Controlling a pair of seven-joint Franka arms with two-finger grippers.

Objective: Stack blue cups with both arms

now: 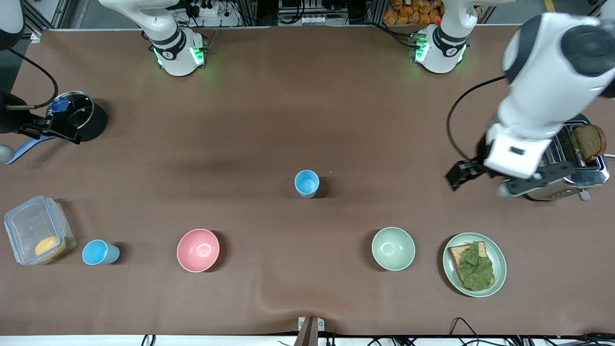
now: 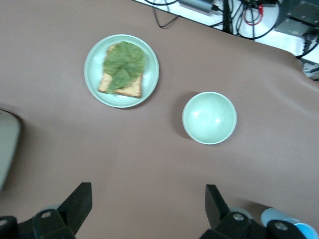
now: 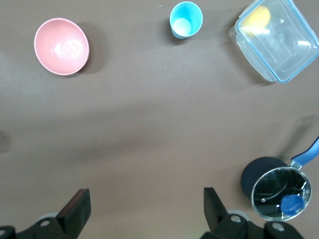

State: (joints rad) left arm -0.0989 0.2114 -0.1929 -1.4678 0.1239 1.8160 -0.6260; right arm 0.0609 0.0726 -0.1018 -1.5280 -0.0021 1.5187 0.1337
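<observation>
One blue cup (image 1: 306,183) stands upright mid-table. A second blue cup (image 1: 98,252) stands toward the right arm's end, beside a clear container. My left gripper (image 1: 460,174) is open and empty, up over bare table beside the toaster. In the left wrist view, my left gripper (image 2: 148,204) shows wide open, with a blue cup (image 2: 302,230) partly hidden at the frame's corner. My right gripper (image 1: 60,130) is open and empty, over the table by the black pot. The right wrist view shows my right gripper (image 3: 146,206) wide open and the second cup (image 3: 185,20) farther off.
A pink bowl (image 1: 198,250), a pale green bowl (image 1: 393,248) and a plate with toast (image 1: 499,269) stand in a row near the front camera. A toaster (image 1: 576,175) stands under the left arm. A black pot (image 1: 89,120) and a clear container (image 1: 29,226) are at the right arm's end.
</observation>
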